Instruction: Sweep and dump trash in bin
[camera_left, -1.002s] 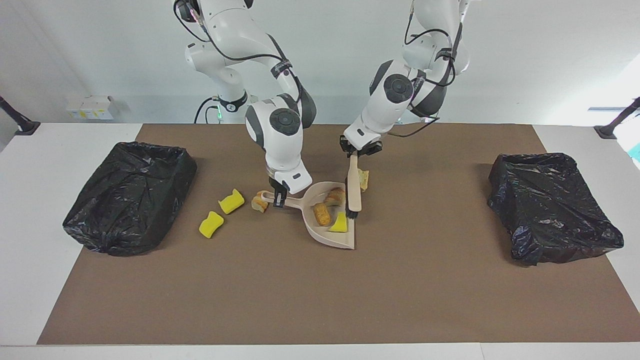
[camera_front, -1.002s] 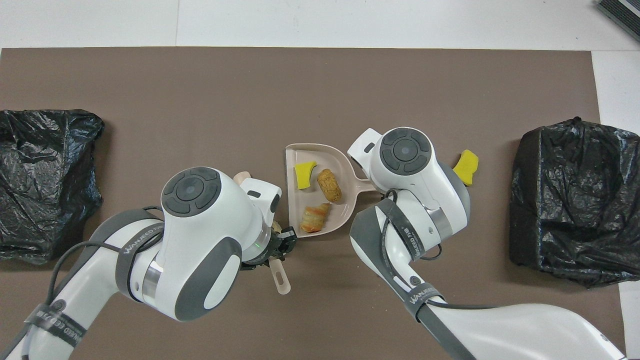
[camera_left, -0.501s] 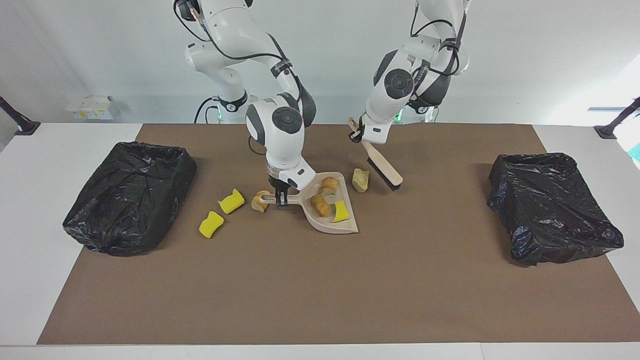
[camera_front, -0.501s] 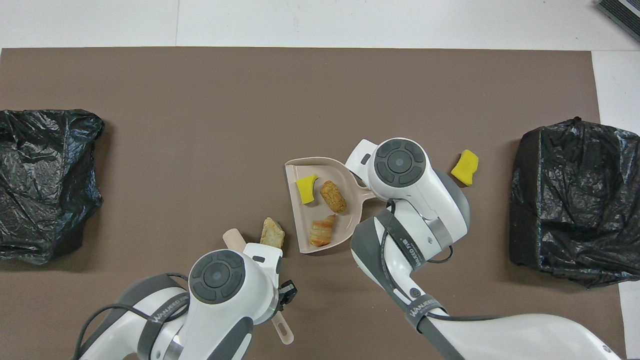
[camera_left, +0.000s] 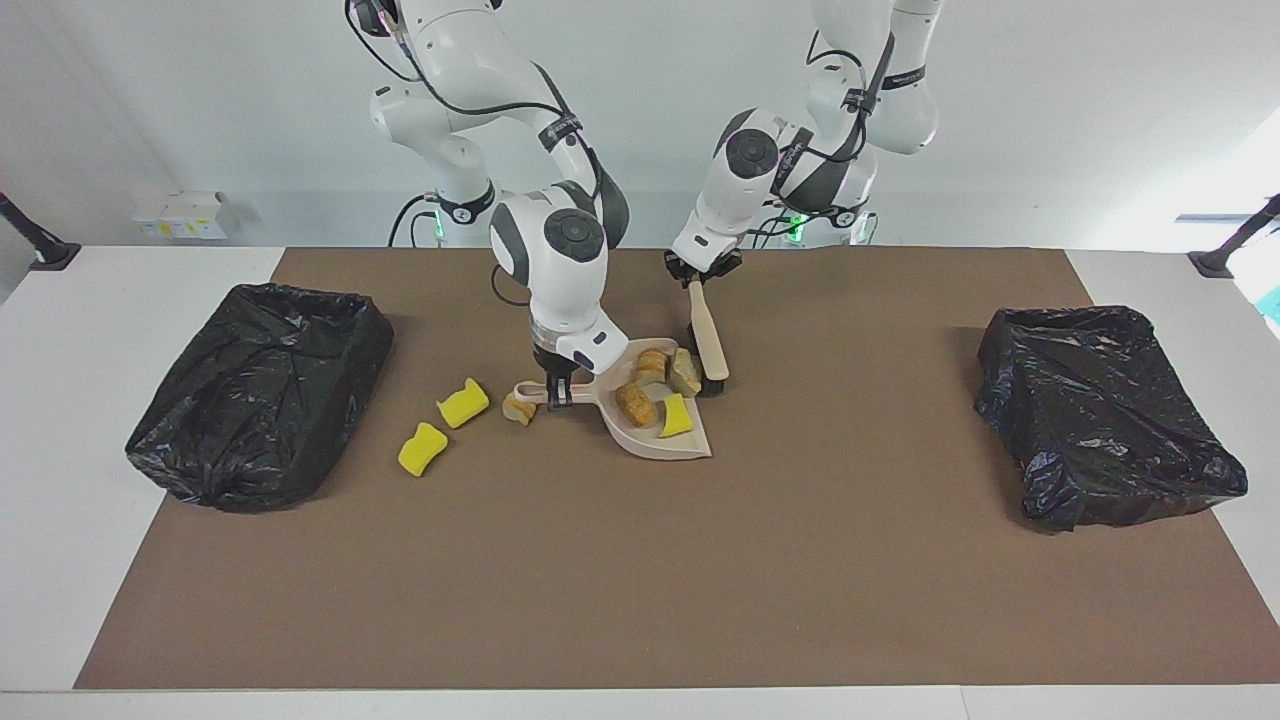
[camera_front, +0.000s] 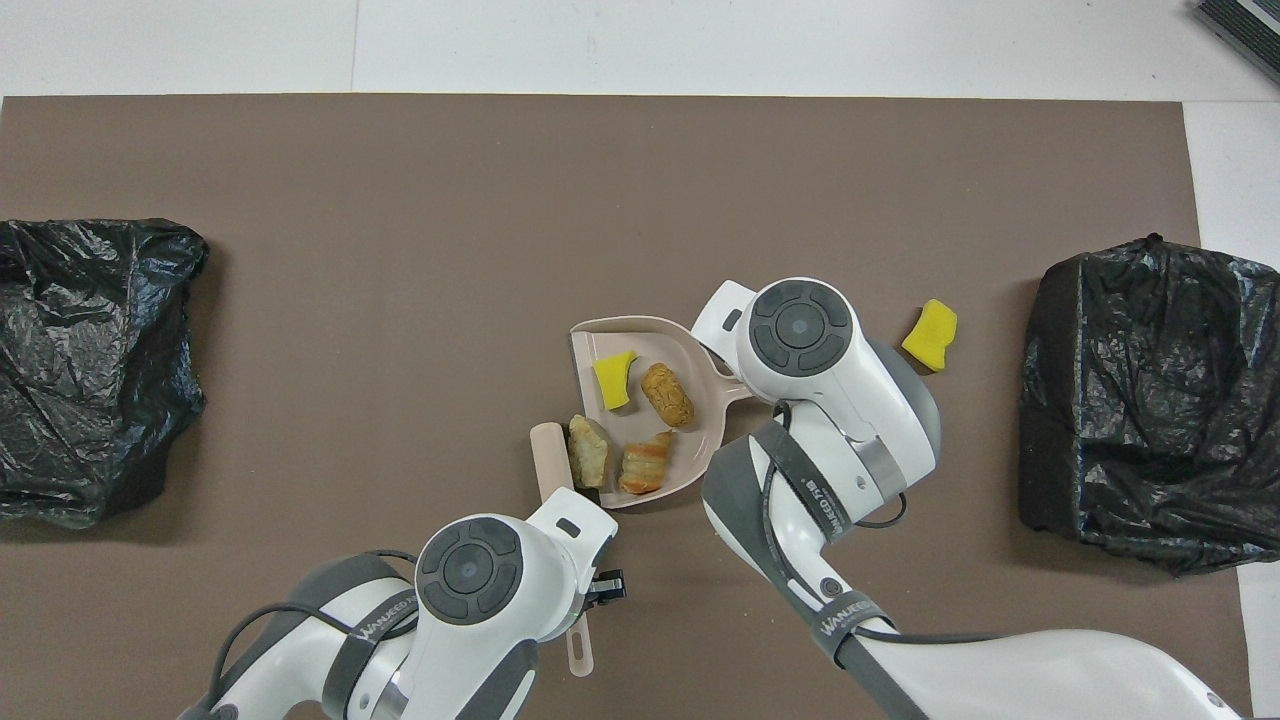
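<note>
My right gripper is shut on the handle of the beige dustpan, which rests on the brown mat. In the pan lie a bread roll, a croissant piece and a yellow sponge chunk. A tan chunk sits at the pan's mouth, with the brush against it. My left gripper is shut on the brush's handle. Two yellow sponge chunks and a bread piece lie on the mat beside the pan's handle, toward the right arm's end. In the overhead view the pan and brush show between the arms.
A bin lined with a black bag stands at the right arm's end of the mat, and another one at the left arm's end. Small white boxes sit on the table's edge nearest the robots.
My left arm lowered the brush, swung it toward the robots past the tan chunk, then swept that chunk to the pan's mouth. The dustpan shifted slightly toward the robots.
</note>
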